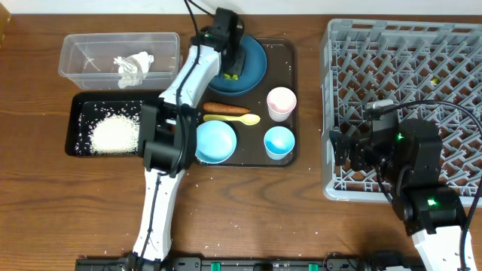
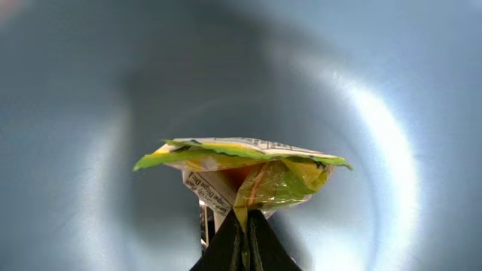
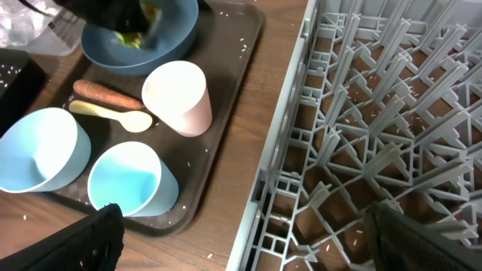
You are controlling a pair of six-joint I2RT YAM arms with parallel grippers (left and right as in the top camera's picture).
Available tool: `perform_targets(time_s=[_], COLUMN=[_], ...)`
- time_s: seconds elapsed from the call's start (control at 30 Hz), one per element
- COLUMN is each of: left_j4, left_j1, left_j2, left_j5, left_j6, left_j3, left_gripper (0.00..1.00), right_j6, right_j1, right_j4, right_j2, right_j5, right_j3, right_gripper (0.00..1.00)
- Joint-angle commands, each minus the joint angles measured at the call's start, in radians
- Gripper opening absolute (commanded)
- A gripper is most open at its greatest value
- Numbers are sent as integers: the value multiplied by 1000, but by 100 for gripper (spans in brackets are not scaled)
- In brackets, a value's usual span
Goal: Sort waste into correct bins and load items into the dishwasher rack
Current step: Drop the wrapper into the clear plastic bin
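Since the left gripper (image 2: pixel 242 229) pinches only what looks like a corner of the green-yellow snack wrapper (image 2: pixel 248 162) above the dark blue plate (image 2: pixel 90 113), it could slip free, while the right gripper (image 3: pixel 256 233) has its jaws wide.

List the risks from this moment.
1. The left hand pinches the snack wrapper only by its lower tip over the plate, so it may slip out in transit.
2. The black tray of rice sits beside the clear tub holding tissue; a misjudged release could land it in the wrong bin.
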State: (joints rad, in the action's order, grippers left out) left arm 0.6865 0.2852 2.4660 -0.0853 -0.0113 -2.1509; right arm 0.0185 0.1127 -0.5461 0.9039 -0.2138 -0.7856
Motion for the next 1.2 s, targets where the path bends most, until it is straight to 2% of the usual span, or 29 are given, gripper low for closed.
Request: perform_targets(time_s=[0.0,0.17,0.3,0.53,0.63,0.7,0.77,0.8,0.87,1.03,1.17], left_j4=[13,74,148,166,168,178,196,203,212,256,332], left_j1=[-35,-99,-177,-295,-311,-312,-312,-312,-312,-305,-286], left_j2=[-192,-311,-328,-258,-219,-201,-198,-200,-213,-275,-364], left_j5=[-6,130,254,269,261,257,257,254,251,245,114], left_j6=[55,150,252,340,339,339,339,338,338,337,266], left_j3=[-9,-9,-8,22,22,22,22,22,18,7,8], left_gripper=[6,6,6,7,17,35,57,64,68,69,69], right_j6=[11,11,11,11,11,11,11,11,11,11,11], right_j1=[10,10,10,10,10,10,10,10,10,10,10], right_j4=[0,0,0,0,0,0,0,0,1,3,7], right_j2=[0,0,0,0,0,0,0,0,0,0,0], right_j5=[-12,-12,-12,-12,-12,-12,-12,-13,-19,-27,-31], right_j3=[-16,-16,-16,-16,-16,-16,-16,-16,-16,-16,-16], right_gripper=[99,99,99,99,99,99,99,99,99,99,99])
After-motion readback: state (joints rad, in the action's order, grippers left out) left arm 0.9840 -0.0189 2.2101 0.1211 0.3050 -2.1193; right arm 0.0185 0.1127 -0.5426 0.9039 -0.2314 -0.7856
